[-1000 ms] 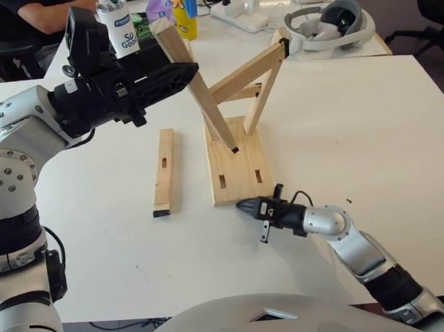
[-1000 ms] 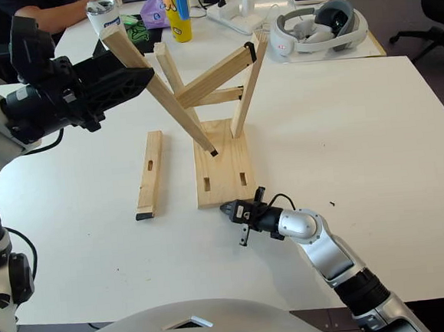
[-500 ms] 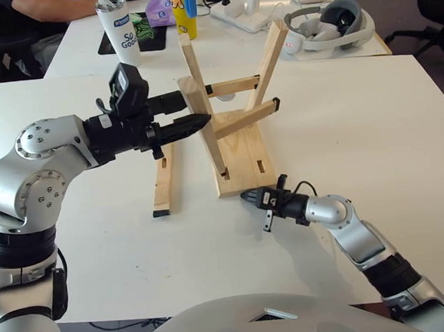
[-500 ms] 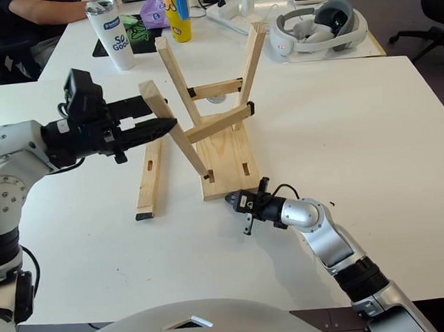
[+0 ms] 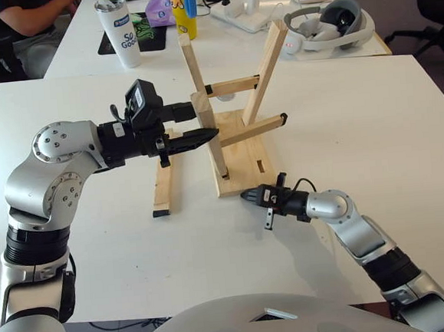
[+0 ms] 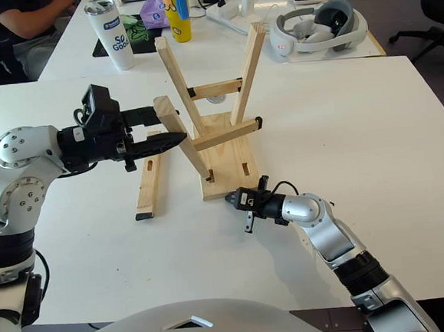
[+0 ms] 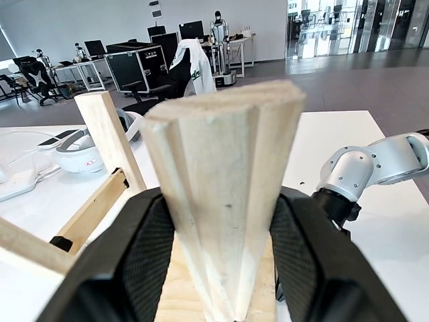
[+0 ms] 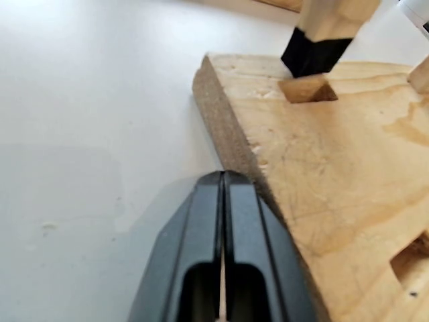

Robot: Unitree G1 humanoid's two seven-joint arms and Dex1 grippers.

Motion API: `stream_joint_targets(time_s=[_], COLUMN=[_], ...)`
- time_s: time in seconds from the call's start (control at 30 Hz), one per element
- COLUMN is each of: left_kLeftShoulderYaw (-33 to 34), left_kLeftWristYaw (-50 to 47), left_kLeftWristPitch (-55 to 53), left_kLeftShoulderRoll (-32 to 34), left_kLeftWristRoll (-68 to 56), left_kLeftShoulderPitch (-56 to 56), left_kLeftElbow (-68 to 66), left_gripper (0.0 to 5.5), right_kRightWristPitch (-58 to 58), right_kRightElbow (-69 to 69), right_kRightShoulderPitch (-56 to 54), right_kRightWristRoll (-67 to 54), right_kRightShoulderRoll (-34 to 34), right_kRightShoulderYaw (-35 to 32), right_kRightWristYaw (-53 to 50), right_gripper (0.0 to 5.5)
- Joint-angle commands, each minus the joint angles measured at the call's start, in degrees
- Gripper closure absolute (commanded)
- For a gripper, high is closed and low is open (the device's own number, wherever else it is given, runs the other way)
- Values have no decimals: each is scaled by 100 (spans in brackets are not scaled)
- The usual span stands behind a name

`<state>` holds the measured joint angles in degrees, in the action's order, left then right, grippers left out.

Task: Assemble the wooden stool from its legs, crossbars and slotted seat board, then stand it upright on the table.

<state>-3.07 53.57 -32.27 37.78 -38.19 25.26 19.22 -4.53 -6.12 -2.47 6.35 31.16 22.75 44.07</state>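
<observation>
Seat board: the pale rectangular slotted wooden seat board (image 5: 243, 175) lies flat on the white surface (image 5: 372, 123), near its middle.
Frame: two light wooden legs joined by one crossbar, and a separate third leg with its own crossbar, stand on the board, leaning.
Held leg: the nearest square wooden leg (image 5: 216, 155) slants down to the board's near left corner. Its black-capped end (image 8: 315, 52) is at the slot there; whether it is seated in the slot cannot be told.
Rear legs: one pale leg (image 5: 192, 64) rises behind the held one, and another (image 5: 267, 70) leans up toward the far right.
Crossbars: the upper wooden bar (image 5: 235, 84) links the two rear legs. The lower bar (image 5: 254, 130) runs right from the held leg and ends in a black cap.
Left pincer (image 5: 198, 137): level above the surface, its black fingers (image 7: 144, 261) closed on either side of the held leg, gripping it partway up.
Right pincer (image 5: 249, 197): low over the surface, fingers pressed together with nothing between them, tip just beside the board's near edge. Contact cannot be told.
Loose leg: a flat slotted wooden leg (image 5: 165, 170) lies on the surface left of the board, apart from it, black cap at its near end.
Behind: a white tumbler (image 5: 119, 32), a yellow bottle (image 5: 186, 3) and a grey headset (image 5: 326, 19) stand on the far surface.
</observation>
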Motion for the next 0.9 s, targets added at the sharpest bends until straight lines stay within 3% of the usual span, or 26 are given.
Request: stream_joint_targets(time_s=[0.03, 0.53, 0.77, 0.9], left_kLeftShoulderYaw=[50, -170, -543, -497], left_kLeftWristYaw=[-62, 830, 1428, 1494], left_kLeftWristPitch=[30, 477, 702, 441], left_kLeftShoulderRoll=[-97, 351, 441, 385], left_kLeftWristRoll=[57, 662, 944, 777], left_kLeftShoulderPitch=[55, -465, 165, 497], left_kLeftElbow=[40, -976, -1386, -1390], left_gripper=[343, 343, 343, 343], right_kRightWristPitch=[-134, -73, -143, -614], right_kRightElbow=[236, 354, 323, -191], right_kRightShoulderPitch=[-11, -128, -163, -18], right_kRightWristRoll=[127, 154, 130, -745], right_kRightShoulderRoll=[124, 172, 179, -33], right_kRightShoulderYaw=[61, 83, 104, -381], right_kRightWristYaw=[133, 290, 348, 395], right_gripper=[550, 550, 550, 550])
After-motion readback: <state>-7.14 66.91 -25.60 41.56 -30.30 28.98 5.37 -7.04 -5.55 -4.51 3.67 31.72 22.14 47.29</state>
